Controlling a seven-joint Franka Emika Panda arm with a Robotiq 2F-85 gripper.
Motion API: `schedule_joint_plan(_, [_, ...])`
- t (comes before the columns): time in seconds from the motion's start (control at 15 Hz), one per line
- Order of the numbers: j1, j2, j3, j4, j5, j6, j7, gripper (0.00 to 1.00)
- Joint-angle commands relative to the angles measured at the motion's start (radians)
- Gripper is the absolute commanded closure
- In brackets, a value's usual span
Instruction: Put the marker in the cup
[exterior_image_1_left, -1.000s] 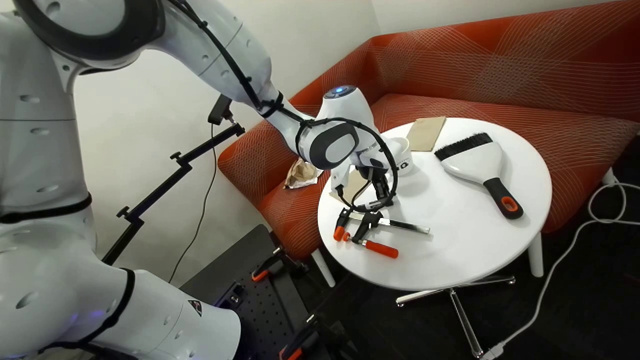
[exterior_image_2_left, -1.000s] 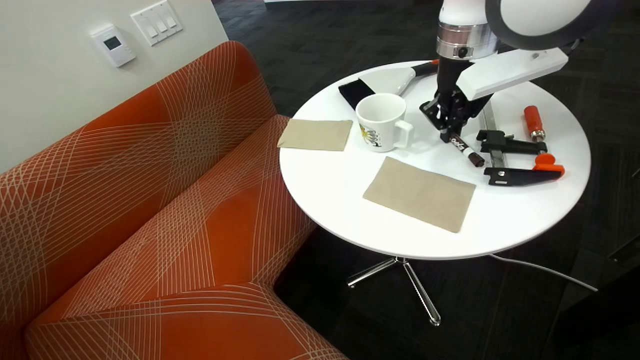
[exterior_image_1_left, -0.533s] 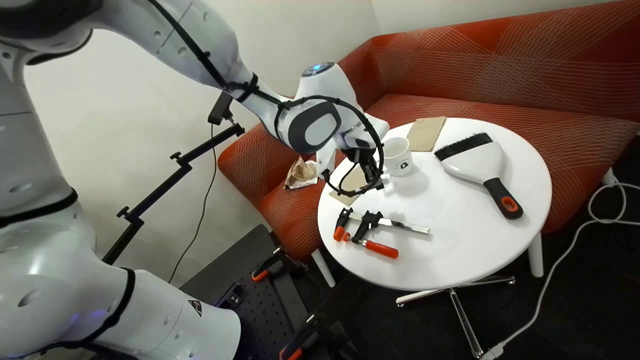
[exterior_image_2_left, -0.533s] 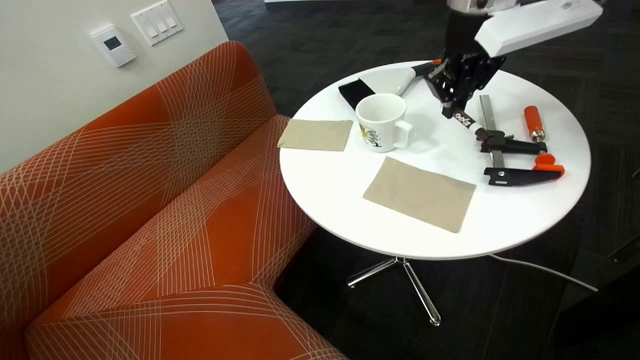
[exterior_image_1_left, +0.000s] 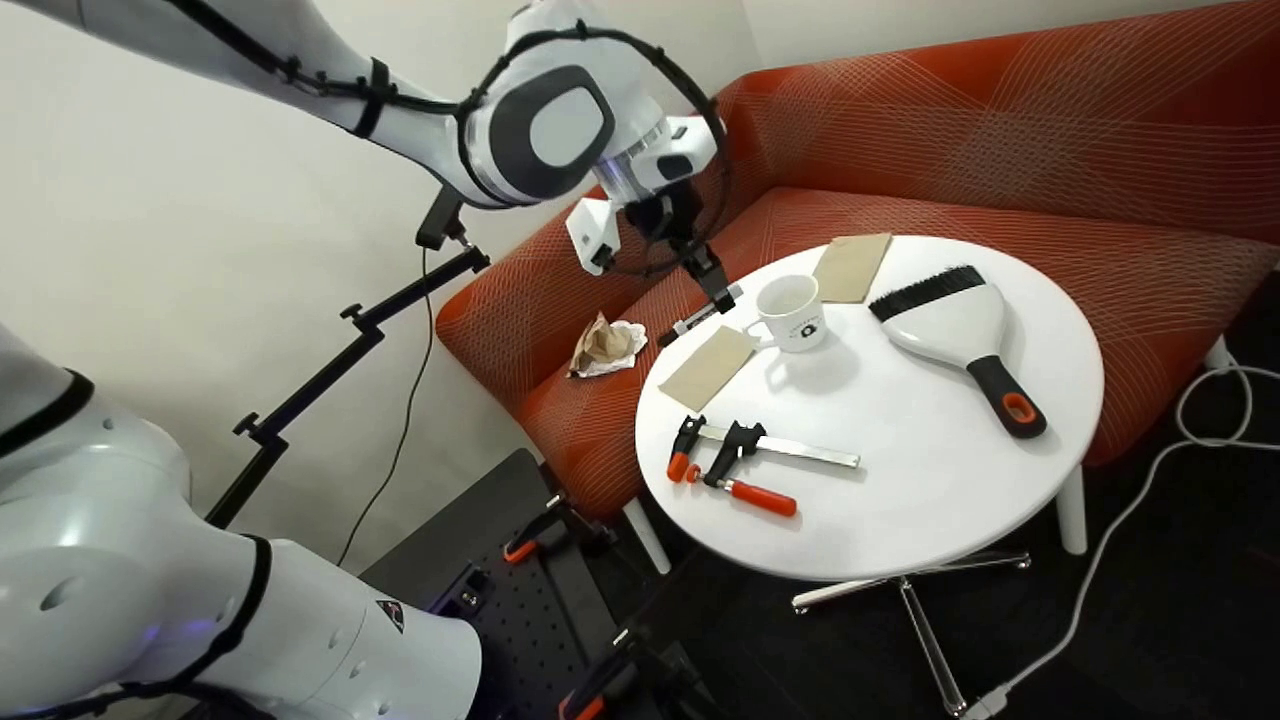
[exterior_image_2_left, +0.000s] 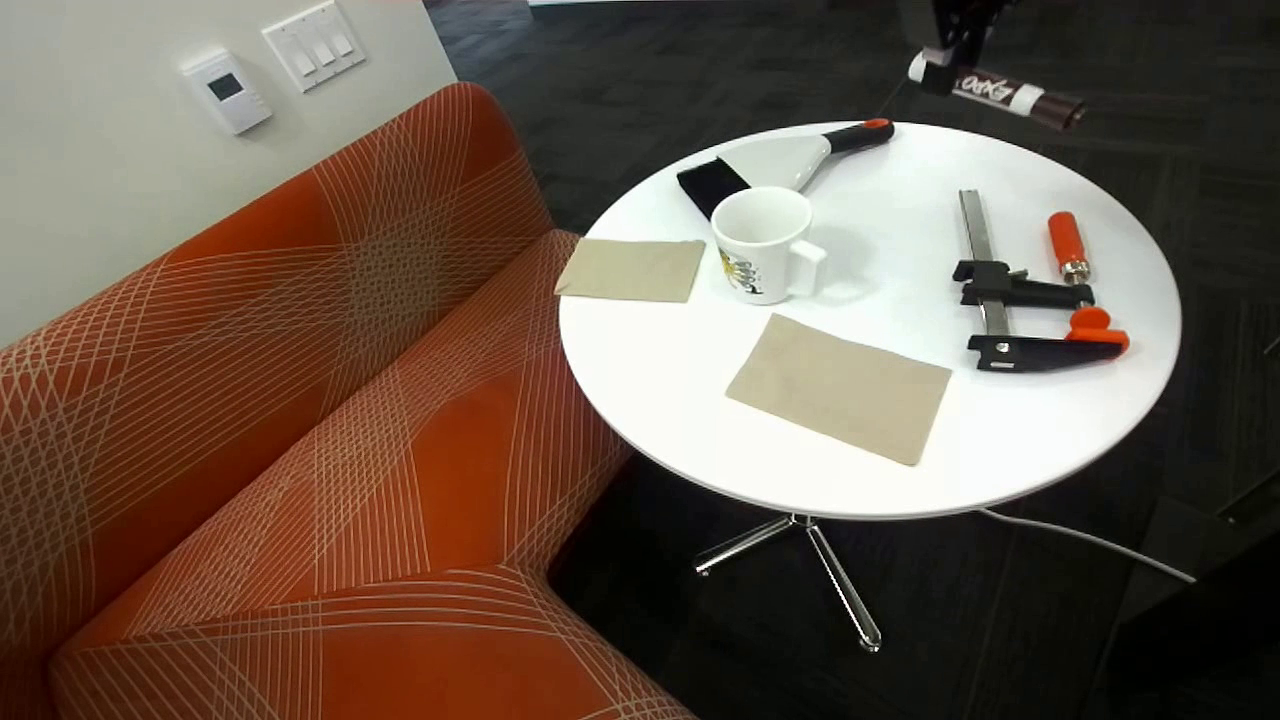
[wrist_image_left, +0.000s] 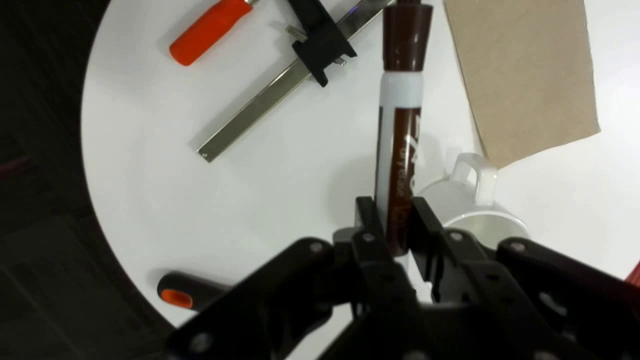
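The marker (exterior_image_2_left: 1000, 90) is white and brown with a dark brown cap. My gripper (wrist_image_left: 392, 212) is shut on the marker, close to the end away from its cap. The marker also shows in an exterior view (exterior_image_1_left: 692, 322) and in the wrist view (wrist_image_left: 400, 135), its capped end sticking out past the fingertips. My gripper (exterior_image_1_left: 722, 297) holds it tilted, well above the table. The white cup (exterior_image_1_left: 790, 315) stands upright on the table with its handle out to the side; it also shows in an exterior view (exterior_image_2_left: 762, 250). In the wrist view the cup (wrist_image_left: 445, 200) is partly hidden behind the right finger.
The round white table (exterior_image_1_left: 930, 500) bears a bar clamp (exterior_image_1_left: 745, 450) with orange-red grips, a white brush (exterior_image_1_left: 955, 325) with a black handle, and two flat tan pieces (exterior_image_1_left: 707, 370) (exterior_image_1_left: 853, 268). An orange couch (exterior_image_2_left: 330, 430) stands against the table's side. Crumpled paper (exterior_image_1_left: 605, 348) lies on it.
My gripper has risen from near the table top with the marker in it, moving nearly straight up. The marker has swung closer to level. The cup has not moved.
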Motion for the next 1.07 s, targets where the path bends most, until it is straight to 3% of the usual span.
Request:
schedule_joint_plan(0.0, [-0.039, -0.102, 0.042, 0.026, -0.058, -0.114, -0.085, 0.95])
schedule_joint_plan(0.33, [-0.079, -0.112, 0.087, 0.106, -0.040, -0.183, -0.245, 0.95])
schedule_joint_plan(0.4, [-0.081, -0.110, 0.091, 0.076, -0.043, -0.137, -0.189, 0.80])
schedule_joint_plan(0.87, [-0.088, -0.109, 0.097, 0.090, -0.042, -0.149, -0.217, 0.80])
schedule_joint_plan(0.93, [-0.088, -0.109, 0.097, 0.090, -0.042, -0.149, -0.217, 0.95])
schedule_joint_plan(1.0, [-0.091, -0.101, 0.099, 0.089, -0.039, -0.131, -0.242, 0.95])
